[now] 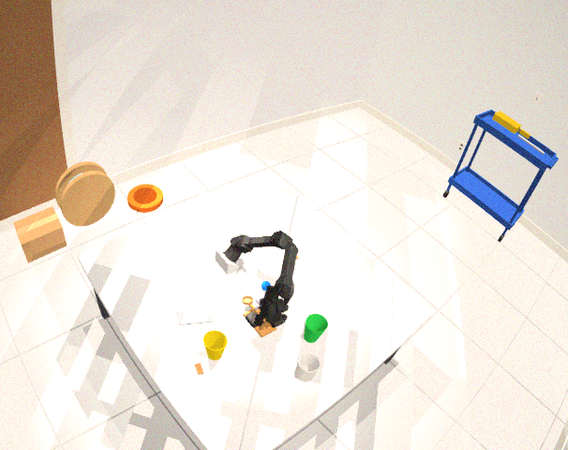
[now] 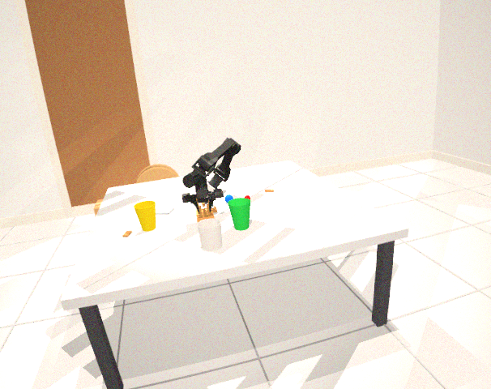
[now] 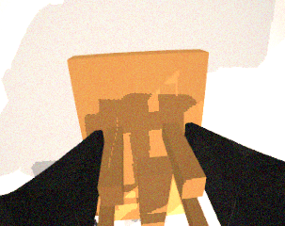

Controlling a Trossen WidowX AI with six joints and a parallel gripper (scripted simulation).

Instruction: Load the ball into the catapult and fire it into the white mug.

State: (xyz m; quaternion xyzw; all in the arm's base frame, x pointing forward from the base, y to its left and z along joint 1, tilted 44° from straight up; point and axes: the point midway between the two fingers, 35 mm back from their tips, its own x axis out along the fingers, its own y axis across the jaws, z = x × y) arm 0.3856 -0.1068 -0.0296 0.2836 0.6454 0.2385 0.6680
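The wooden catapult (image 1: 263, 329) (image 2: 205, 214) (image 3: 137, 80) stands on the white table (image 1: 143, 251) (image 2: 304, 234). My gripper (image 1: 268, 313) (image 2: 203, 203) (image 3: 144, 133) reaches down over it and is shut on its upright frame; the black fingers flank the wooden posts in the wrist view. The catapult's spoon ring (image 1: 247, 300) looks empty. A blue ball (image 1: 264, 285) (image 2: 228, 198) lies on the table just behind the catapult. The white mug (image 1: 307, 367) (image 2: 210, 235) stands near the table's front edge, in front of the catapult.
A green cup (image 1: 315, 327) (image 2: 240, 213) and a yellow cup (image 1: 215, 344) (image 2: 145, 215) flank the catapult. A red ball (image 2: 247, 197) sits behind the green cup. A small orange block (image 1: 199, 368) (image 2: 127, 233) lies by the yellow cup. A white box (image 1: 226, 263) sits by the arm's base. A blue cart (image 1: 485, 193) stands far right.
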